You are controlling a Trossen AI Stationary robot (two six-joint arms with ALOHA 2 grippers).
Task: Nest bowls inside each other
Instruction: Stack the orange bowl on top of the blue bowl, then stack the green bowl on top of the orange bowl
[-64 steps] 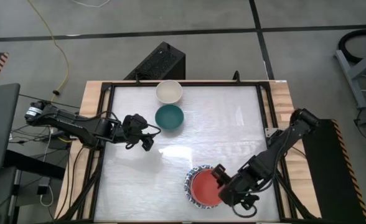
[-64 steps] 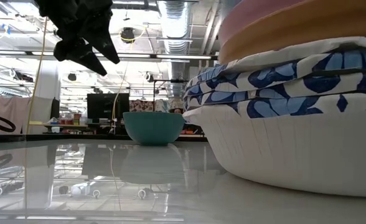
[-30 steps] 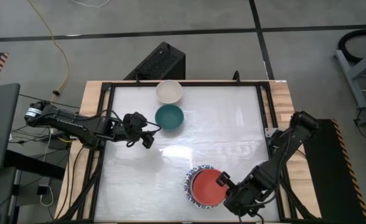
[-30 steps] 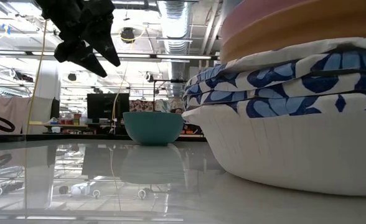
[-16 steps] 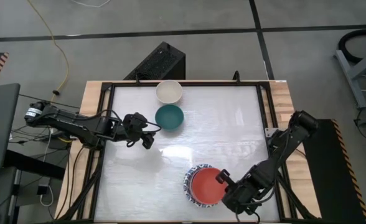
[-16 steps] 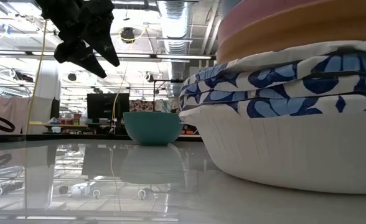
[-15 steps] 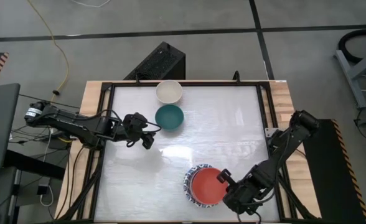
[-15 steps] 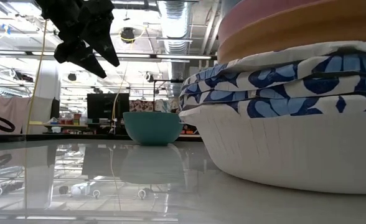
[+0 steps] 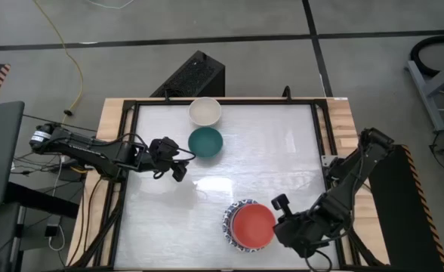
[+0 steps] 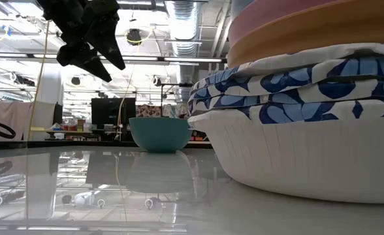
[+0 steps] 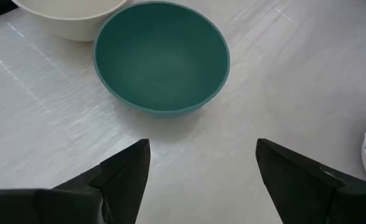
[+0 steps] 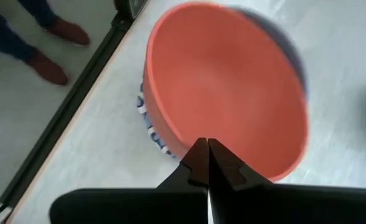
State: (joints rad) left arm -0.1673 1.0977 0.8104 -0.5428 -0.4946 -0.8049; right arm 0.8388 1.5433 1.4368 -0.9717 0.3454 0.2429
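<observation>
1. High view first: the right hand is seen at the rim of the nested stack, which it was touching half a second ago; its fingers are pressed together and the red bowl's rim is held between them.
2. The stack, topped by the red bowl with a blue-and-white patterned bowl showing beneath it, has been nudged slightly toward the tabletop's middle over the last second and now rests near the front edge of the tabletop.
3. From this it is judged that the red bowl has not yet been released, so that the pile is not yet ready to take more bowls.
4. Farther back, the left hand has been kept unmoved, its fingers spread wide and empty, just beside the dark green bowl.
5. Beyond that, the cream-white bowl lies at the far edge, close beside the green one; both are still to be nested.
</observation>
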